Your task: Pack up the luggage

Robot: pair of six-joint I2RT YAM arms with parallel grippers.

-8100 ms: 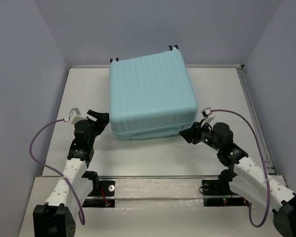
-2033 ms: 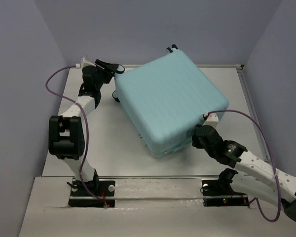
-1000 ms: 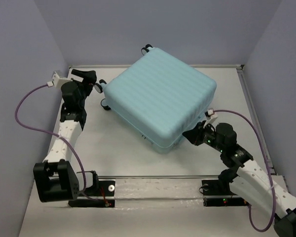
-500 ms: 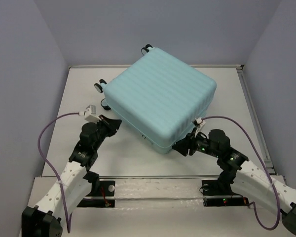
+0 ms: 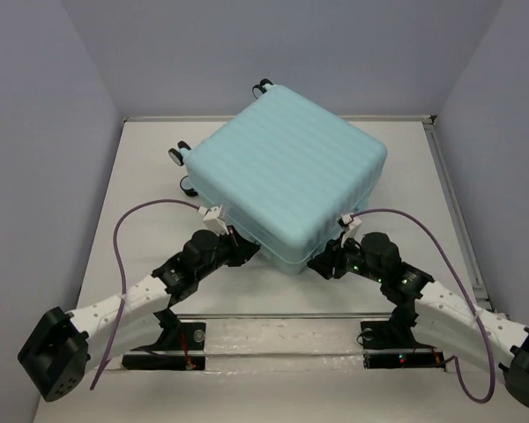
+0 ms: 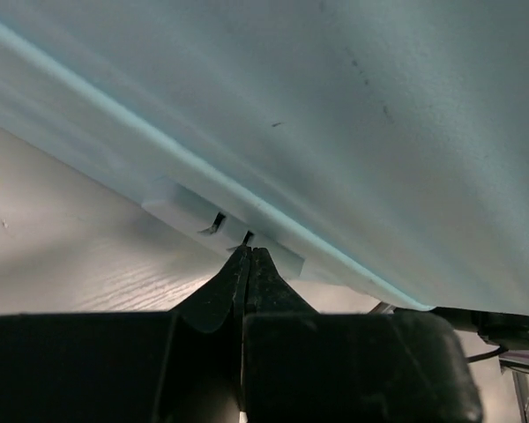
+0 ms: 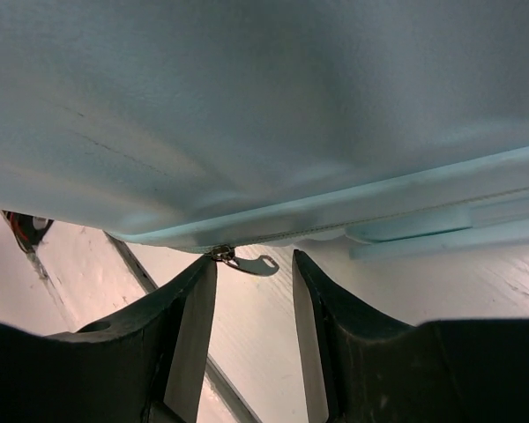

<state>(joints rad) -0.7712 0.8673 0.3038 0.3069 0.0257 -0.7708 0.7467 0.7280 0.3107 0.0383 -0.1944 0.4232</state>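
The white counter [image 5: 141, 176] carries the pale aqua ribbed luggage [image 5: 286, 172]. It lies flat and closed, turned at an angle, with its near corner pointing between the two arms. The left gripper [image 5: 247, 250] is at the near-left edge, jaws clenched together with their tips at the seam; I cannot tell whether they pinch anything. The right gripper [image 5: 322, 263] is at the near-right edge, jaws released. Black-and-white caster wheels [image 5: 175, 155] show on the far-left side. A small metal zipper pull [image 7: 251, 261] hangs between the right jaws, untouched.

The luggage [image 5: 286, 167] is pale aqua-blue with fine ribbing — its wheels [image 5: 175, 155] black-and-white — on a white table [image 5: 141, 176].
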